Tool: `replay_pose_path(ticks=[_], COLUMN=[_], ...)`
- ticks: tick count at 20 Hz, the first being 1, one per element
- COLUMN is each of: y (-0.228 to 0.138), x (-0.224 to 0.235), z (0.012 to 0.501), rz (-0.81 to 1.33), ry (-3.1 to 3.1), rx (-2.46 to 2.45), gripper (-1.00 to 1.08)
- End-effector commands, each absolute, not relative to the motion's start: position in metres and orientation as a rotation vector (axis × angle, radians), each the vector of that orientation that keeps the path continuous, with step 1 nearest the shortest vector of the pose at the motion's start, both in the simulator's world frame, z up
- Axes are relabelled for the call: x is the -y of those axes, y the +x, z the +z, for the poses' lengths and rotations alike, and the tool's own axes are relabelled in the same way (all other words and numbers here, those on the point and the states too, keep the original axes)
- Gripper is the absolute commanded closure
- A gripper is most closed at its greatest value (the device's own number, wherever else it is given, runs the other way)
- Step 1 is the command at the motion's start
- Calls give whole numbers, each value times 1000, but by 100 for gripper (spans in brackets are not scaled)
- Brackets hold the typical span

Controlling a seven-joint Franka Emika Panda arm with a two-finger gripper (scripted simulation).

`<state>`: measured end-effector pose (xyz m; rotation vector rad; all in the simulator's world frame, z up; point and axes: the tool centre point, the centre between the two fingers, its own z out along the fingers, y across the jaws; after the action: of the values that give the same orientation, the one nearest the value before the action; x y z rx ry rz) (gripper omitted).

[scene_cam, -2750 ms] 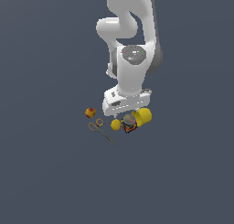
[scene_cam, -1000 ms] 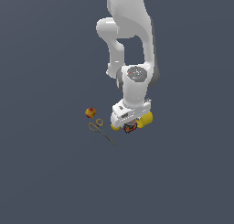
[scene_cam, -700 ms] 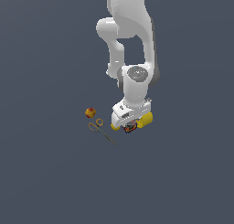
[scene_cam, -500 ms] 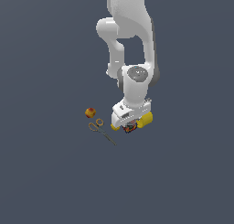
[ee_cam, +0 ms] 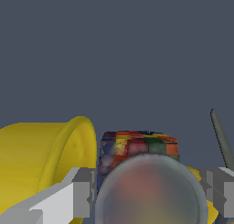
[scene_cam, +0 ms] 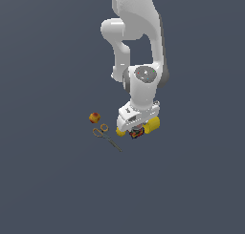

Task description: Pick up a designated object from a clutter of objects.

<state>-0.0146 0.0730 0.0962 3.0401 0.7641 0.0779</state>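
We are seeing a yellow cup (ee_cam: 41,163) lying on its side just beside the many-coloured jar (ee_cam: 137,150), with a yellow lemon (scene_cam: 120,131) at the jar's other side. Scissors (scene_cam: 106,136) and a red-yellow ball (scene_cam: 94,117) are lying apart toward the exterior view's left. The tool (ee_cam: 151,193) is straddling the jar, 2 fingers (ee_cam: 81,191) flanking its greyish top; we cannot tell whether they are touching it.

Readable text: none is showing in either view.
Many-coloured jar (ee_cam: 137,150): its side is showing only blurred colour patches, no letters.
Yellow cup (ee_cam: 41,159): plain, carrying no marking.
Robot arm (scene_cam: 143,85): showing no legible brand or number.
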Motion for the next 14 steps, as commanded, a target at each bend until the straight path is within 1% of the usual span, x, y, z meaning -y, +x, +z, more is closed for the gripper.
replay_pose_path(ticks=[1, 7, 14], y=[-13, -11, -7], x=[-75, -80, -88], z=[108, 147, 209], rz=[81, 70, 52], ry=[3040, 3041, 3043], rx=[-764, -765, -765], gripper=[108, 108, 108])
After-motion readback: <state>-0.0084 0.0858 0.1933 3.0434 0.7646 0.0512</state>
